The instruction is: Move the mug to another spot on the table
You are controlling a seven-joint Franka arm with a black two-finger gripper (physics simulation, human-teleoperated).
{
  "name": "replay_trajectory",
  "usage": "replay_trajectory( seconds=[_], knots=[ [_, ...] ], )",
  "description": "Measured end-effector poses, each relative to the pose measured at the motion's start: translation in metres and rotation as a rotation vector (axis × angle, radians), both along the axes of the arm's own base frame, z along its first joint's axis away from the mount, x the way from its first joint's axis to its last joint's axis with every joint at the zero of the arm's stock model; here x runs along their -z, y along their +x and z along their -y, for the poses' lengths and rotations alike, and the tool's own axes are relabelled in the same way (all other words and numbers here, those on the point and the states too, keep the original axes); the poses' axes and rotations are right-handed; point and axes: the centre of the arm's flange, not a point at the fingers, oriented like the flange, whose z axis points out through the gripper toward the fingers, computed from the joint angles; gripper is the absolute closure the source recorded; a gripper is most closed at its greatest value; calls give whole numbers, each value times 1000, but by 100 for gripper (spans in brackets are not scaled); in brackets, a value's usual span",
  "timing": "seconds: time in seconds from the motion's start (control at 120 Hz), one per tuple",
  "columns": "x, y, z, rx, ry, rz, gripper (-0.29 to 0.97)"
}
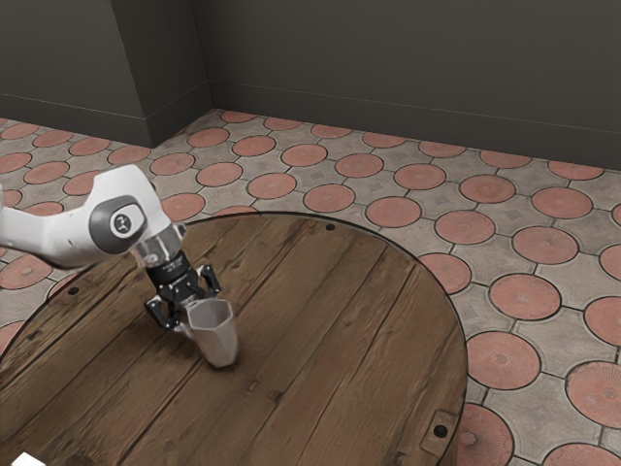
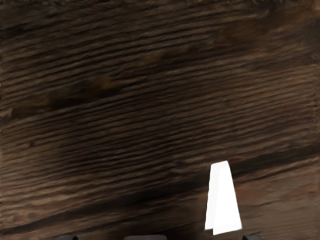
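On the wooden table [image 1: 369, 320], the grey mug [image 1: 218, 338] leaned, its rim close to the open fingers of the hand [image 1: 182, 313] above.

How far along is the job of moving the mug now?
Done: the hand is at the rim of the mug. In hand: the grasp, though I cannot tell if it holds. Left: carrying the mug to another spot on the table.

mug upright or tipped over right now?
Upright, maybe slightly leaning: the mug has its open mouth up and narrower base down toward the table. The hand is at its rim.
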Motion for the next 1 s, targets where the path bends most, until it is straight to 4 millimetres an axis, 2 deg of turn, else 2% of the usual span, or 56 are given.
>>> replay_trajectory(
  seconds=[0.067,0.133,0.233,0.367,0.417,0.717,0.792,0.892,1.0],
  knots=[
    [-5,3,-7,15,35,27,19],
    [-20,8,-13,28,87,63,14],
    [-57,14,-13,62,196,123,9],
    [-113,9,6,141,338,149,5],
    [-136,8,20,191,369,154,4],
    [-301,43,100,593,453,267,1],
    [-342,34,118,652,508,280,1],
    [-376,14,133,729,500,301,0],
    [-387,1,152,838,443,324,0]
  ],
)
